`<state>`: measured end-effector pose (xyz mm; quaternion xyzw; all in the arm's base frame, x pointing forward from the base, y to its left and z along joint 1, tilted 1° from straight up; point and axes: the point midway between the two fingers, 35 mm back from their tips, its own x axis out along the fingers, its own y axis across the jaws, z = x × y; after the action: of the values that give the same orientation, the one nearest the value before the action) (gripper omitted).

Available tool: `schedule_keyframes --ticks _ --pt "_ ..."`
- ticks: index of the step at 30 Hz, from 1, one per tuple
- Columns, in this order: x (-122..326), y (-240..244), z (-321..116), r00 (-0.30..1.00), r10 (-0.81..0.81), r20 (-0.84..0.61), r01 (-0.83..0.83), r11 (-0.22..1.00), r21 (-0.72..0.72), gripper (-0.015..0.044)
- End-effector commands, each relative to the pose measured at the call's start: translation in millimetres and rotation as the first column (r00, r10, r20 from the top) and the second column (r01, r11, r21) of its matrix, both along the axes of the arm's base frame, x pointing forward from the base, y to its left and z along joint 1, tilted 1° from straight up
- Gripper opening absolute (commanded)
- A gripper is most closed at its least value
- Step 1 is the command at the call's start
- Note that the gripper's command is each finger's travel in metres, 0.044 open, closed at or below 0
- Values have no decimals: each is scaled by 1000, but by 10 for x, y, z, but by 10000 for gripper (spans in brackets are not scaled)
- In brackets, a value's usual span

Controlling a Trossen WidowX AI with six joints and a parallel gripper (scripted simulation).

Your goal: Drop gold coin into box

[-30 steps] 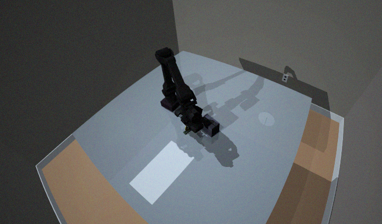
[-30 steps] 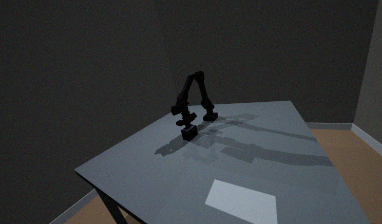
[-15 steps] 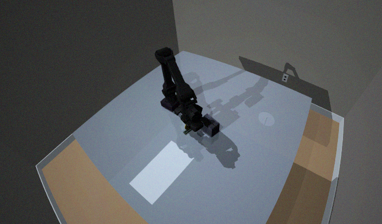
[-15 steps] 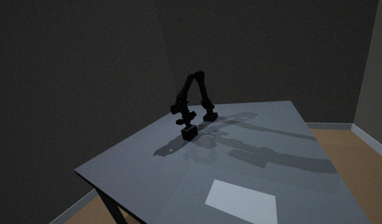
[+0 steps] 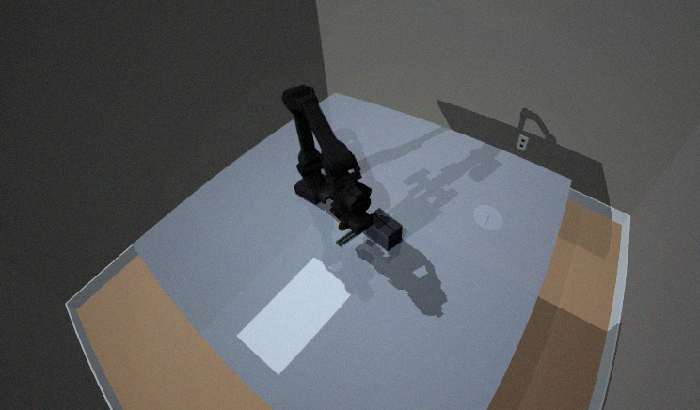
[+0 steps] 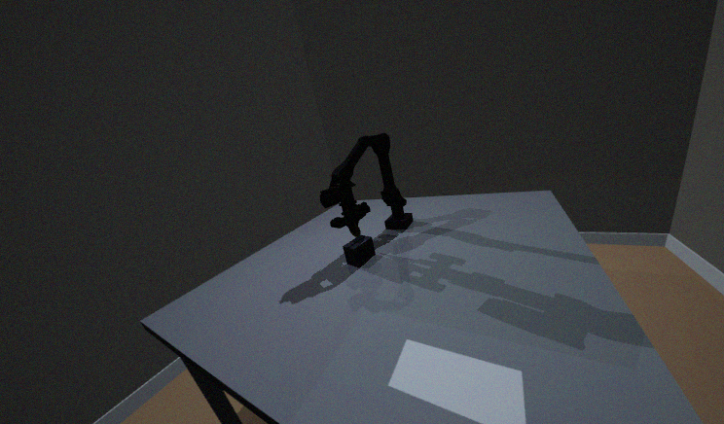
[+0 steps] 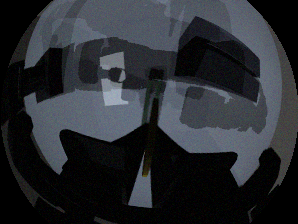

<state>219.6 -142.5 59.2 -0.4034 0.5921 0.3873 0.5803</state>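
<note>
Coin is sitting edge-on between the fingers of my gripper, which is clenching it firmly; in the wrist view it is showing only as a thin vertical gold sliver. From the top view I am catching a small gold glint under the black wrist, just above the dark-green holder, so I am judging that the coin is lifted out or very nearly so. Holder itself is lying as a short narrow bar on the grey table, right beside the grey box, which is standing just to its right in that view. In the wrist view the box is appearing as a dark block up and to the right of the coin. I cannot make out the slot in any view.

I am judging the step in hand to be carrying the coin over to the lid. To do it well, I am planning to rise straight up until the lower edge is clearing the holder, then swing across while keeping the coin vertical and its thin edge lined up with the slot, since the slot is barely wider than the coin. I am intending to release only once the lower edge is sitting inside the opening
</note>
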Motion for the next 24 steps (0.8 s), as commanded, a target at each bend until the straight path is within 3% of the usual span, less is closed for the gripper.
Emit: schedule_keyframes --ticks 1,17,24 --pt "16 0 157 1000 -4 14 4 1000 -5 0" --pt "-17 30 454 1000 -9 14 10 1000 -5 0" --pt "-20 23 457 974 -226 21 226 974 -2 0"
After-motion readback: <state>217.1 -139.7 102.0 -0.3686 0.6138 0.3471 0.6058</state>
